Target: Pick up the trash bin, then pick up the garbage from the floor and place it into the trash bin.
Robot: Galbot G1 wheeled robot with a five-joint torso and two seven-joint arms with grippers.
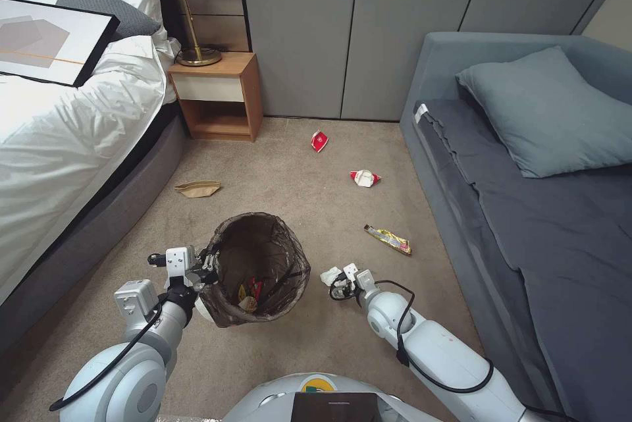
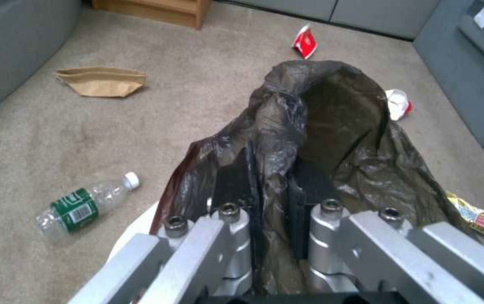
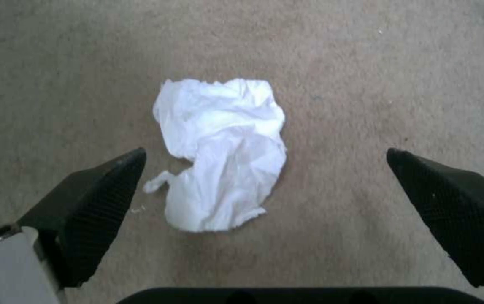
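bed point(image 1: 59, 126) with white bedding occupies the far left, a framed picture point(image 1: 49, 40) lying on it; a wooden nightstand point(image 1: 217, 96) with a brass lamp point(image 1: 187, 7) stands beside it against the grey wall panels. on the tan carpet floor point(image 1: 289, 172) a flat brown paper bag point(image 1: 197, 188) lies near the bed base. a small plastic bottle point(image 2: 84, 202) with a green label lies on its side on the carpet, near the bin, as seen from the left wrist view. the left pincer point(image 1: 205, 265) is clamped on the near-left rim of the trash bin point(image 1: 260, 267), its fingers point(image 2: 236, 181) together over the dark brown bag folded across the rim. the bin appears tilted; whether its base touches the carpet cannot be told. red and yellow wrappers lie inside it at the bottom. beyond the bin, a crushed red cup point(image 1: 319, 140) lies near the wall and a crushed red-and-white cup point(image 1: 364, 178) lies farther right. the right pincer point(image 1: 336, 275) is low over the carpet just right of the bin, its two black pads point(image 3: 95, 198) set wide apart on either side of a crumpled white tissue point(image 3: 222, 154), which lies flat on the carpet, not touched by either pad. a yellow and red wrapper point(image 1: 388, 239) lies on the carpet past the right pincer, near the sofa. a grey-blue sofa point(image 1: 540, 224) with a cushion point(image 1: 550, 112) fills the right side.
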